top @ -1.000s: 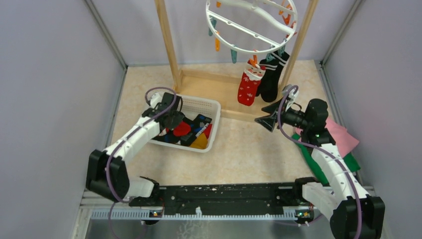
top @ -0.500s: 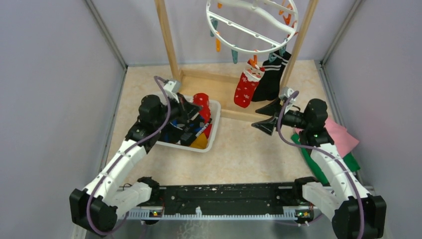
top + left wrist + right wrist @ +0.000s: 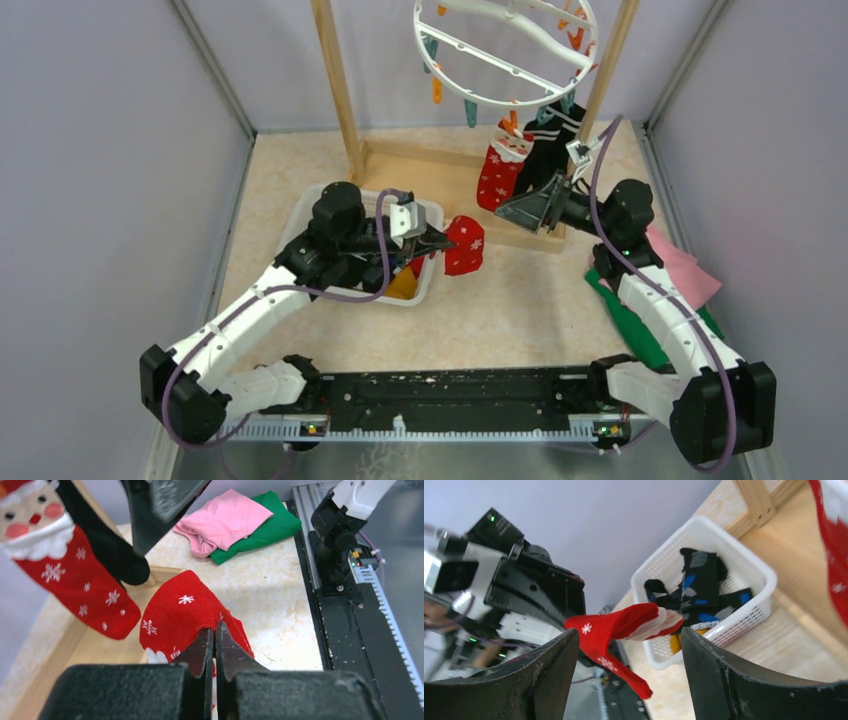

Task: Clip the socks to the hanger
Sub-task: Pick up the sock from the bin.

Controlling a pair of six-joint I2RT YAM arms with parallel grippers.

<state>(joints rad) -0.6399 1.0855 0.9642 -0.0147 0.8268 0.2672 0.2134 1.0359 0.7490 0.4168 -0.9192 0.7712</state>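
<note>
My left gripper (image 3: pixel 440 243) is shut on a red sock (image 3: pixel 464 245) with white snowflakes, held in the air just right of the basket. In the left wrist view the sock (image 3: pixel 190 610) is pinched at its edge between the closed jaws of the left gripper (image 3: pixel 215 630). My right gripper (image 3: pixel 510 212) is open, its jaws wide apart and facing the sock (image 3: pixel 614 627) from a short distance. The white ring hanger (image 3: pixel 505 50) hangs above, with a red Santa sock (image 3: pixel 497 170) and a black striped sock (image 3: pixel 545 150) clipped to it.
The white mesh basket (image 3: pixel 754 612) holds black-and-blue socks (image 3: pixel 699 580) and a yellow one (image 3: pixel 403 285). A wooden rack frame (image 3: pixel 335 80) carries the hanger. Pink (image 3: pixel 225 520) and green (image 3: pixel 265 530) cloths lie at the right, beside the right arm.
My left arm lifted the red sock out of the basket and carried it right. The right gripper rose, moved left toward it and opened wider.
</note>
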